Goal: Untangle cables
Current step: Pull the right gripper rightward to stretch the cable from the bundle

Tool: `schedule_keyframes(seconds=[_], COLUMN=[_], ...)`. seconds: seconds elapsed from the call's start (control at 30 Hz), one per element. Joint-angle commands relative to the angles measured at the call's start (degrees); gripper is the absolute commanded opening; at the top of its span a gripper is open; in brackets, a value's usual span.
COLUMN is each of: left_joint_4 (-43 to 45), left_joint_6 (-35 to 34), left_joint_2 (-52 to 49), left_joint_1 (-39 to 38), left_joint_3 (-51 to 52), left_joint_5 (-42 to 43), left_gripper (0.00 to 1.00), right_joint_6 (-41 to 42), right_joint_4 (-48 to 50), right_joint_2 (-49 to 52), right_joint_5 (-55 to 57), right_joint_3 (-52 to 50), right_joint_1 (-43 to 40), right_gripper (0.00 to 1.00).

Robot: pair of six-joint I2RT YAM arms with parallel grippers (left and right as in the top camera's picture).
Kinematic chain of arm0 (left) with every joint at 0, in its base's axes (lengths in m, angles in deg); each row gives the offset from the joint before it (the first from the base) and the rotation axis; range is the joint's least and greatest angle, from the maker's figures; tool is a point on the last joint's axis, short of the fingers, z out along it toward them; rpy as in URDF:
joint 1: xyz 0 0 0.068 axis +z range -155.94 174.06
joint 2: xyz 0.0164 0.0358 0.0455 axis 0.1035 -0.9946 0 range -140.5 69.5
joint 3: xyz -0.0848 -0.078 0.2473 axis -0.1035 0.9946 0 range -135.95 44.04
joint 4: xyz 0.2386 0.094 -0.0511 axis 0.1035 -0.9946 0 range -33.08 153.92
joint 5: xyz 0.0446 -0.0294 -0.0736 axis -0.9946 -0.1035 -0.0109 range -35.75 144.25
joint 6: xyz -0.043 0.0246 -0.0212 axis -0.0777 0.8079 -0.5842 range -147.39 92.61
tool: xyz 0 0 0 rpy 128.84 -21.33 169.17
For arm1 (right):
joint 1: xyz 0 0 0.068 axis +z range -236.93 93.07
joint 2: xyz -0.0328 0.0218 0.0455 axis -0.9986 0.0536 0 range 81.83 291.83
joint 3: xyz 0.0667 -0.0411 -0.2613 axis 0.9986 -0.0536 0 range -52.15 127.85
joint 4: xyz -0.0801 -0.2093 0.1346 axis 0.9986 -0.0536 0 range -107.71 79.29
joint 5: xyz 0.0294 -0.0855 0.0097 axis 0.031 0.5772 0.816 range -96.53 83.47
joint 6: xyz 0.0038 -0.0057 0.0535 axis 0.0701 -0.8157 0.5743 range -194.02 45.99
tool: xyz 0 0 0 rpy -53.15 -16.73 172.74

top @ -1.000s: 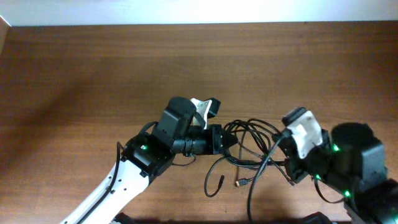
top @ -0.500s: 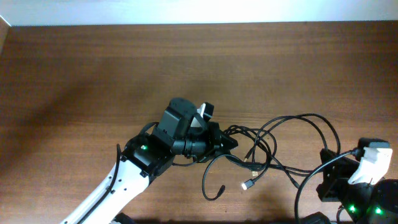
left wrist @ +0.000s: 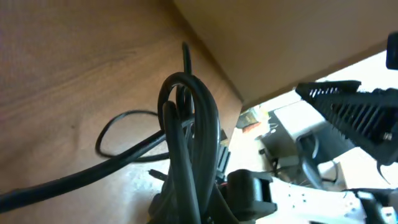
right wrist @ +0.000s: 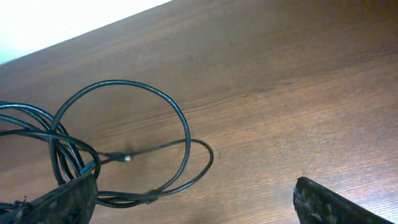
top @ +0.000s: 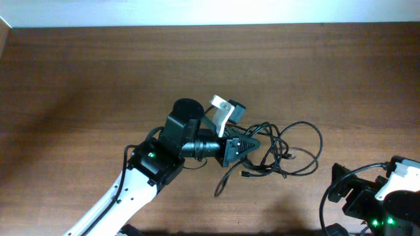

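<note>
The cables point(top: 282, 154) hang as one tangle of thin black cords above the wooden table point(top: 98, 78), loops spreading right. My left gripper point(top: 251, 145) is shut on the tangle's left side. In the left wrist view the gripped bundle point(left wrist: 189, 130) rises in a tight loop from the jaws at the bottom edge. My right gripper point(right wrist: 193, 211) is open and holds nothing. Its fingers point(right wrist: 333, 204) stand wide apart, and the cable loops point(right wrist: 124, 137) lie ahead of it to the left, with a small plug point(right wrist: 126, 158) showing. The right arm point(top: 384, 200) sits at the bottom right corner.
A loose cord end point(top: 222, 187) trails toward the front edge below the left gripper. The table's far edge meets a white wall point(top: 210, 12). Beyond the table edge, the left wrist view shows the other arm's black and white parts point(left wrist: 348, 118).
My right gripper has opened and let go of the cable, and it has pulled back to the bottom right. The stretched loops have sprung back left into a tighter tangle. The left gripper keeps its hold.
</note>
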Motion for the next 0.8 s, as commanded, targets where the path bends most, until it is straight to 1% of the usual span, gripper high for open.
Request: schedule_keyframes(seconds=[0.0,0.03,0.07,0.1,0.13,0.17,0.23,0.33,0.37,0.4,0.43,0.47,0.5,0.53,0.57,0.63,0.7,0.73,0.77], left_joint_4=[0.79,0.98,1.33,4.09,5.73,9.29,13.86,15.34,16.02,16.7,17.68,17.7,17.68,17.66,17.62,17.64,17.66,17.66,17.64], left_joint_6=[7.8,7.98,8.0,7.98,7.96,7.91,7.69,7.72,7.72,7.72,7.72,7.72,7.72,7.69,7.69,7.52,6.12,6.12,5.99], left_joint_2=[0.35,0.35,0.35,0.35,0.35,0.35,0.35,0.35,0.33,0.33,0.33,0.33,0.33,0.33,0.33,0.33,0.33,0.33,0.33], left_joint_1=[0.22,0.22,0.22,0.22,0.22,0.17,0.07,-1.84,-3.02,-3.67,-4.59,-5.14,-5.57,-5.55,-5.55,-5.55,-5.55,-5.55,-5.55], left_joint_3=[-0.37,-0.37,-0.37,-0.37,-0.37,-0.37,-0.37,-0.37,-0.37,-0.37,-0.37,-0.37,-0.37,-0.37,-0.37,-0.37,-0.37,-0.37,-0.37], left_joint_5=[5.92,7.15,8.15,11.04,12.33,15.5,20.31,21.55,21.53,21.4,20.59,19.12,18.27,18.27,18.08,18.08,18.08,18.08,18.08], left_gripper=[0.0,0.0,0.0,0.0,0.0,0.0,0.0,0.0,0.0,0.0,0.0,0.0,0.0,0.0,0.0,0.0,0.0,0.0,0.0], right_joint_6=[-12.31,-18.56,-23.06,-28.2,-29.51,-32.48,-35.43,-38.38,-38.36,-38.36,-38.36,-38.36,-38.36,-38.36,-38.36,-38.36,-38.36,-38.36,-38.36], right_joint_4=[2.51,3.91,4.9,6.36,6.6,6.64,6.64,7.3,7.69,7.85,7.98,8.02,8.02,8.02,8.04,8.02,8.04,8.02,8.02], right_joint_2=[-0.63,-0.63,-0.63,-0.63,-0.63,-0.61,-0.63,-0.61,-0.61,-0.61,-0.61,-0.61,-0.61,-0.61,-0.61,-0.61,-0.61,-0.61,-0.61], right_joint_5=[-5.03,-9.75,-13.7,-18.91,-20.39,-23.85,-27.76,-31.15,-31.34,-31.3,-31.3,-31.3,-31.28,-31.28,-31.28,-31.26,-31.26,-31.26,-31.23], right_joint_3=[0.44,0.44,0.44,0.44,0.44,0.42,0.42,0.42,0.42,0.42,0.42,0.42,0.42,0.42,0.42,0.42,0.42,0.42,0.42], right_joint_1=[-0.31,-0.31,-0.31,-0.31,-0.31,-0.31,-0.31,-0.31,-0.31,-0.31,-0.31,-0.31,-0.31,-0.31,-0.31,-0.31,-0.31,-0.31,-0.31], right_gripper=[0.99,0.99,0.99,0.99,0.99,0.99,1.0,0.99,0.97,0.94,0.78,0.65,0.46,0.35,0.26,0.18,0.12,0.12,0.24])
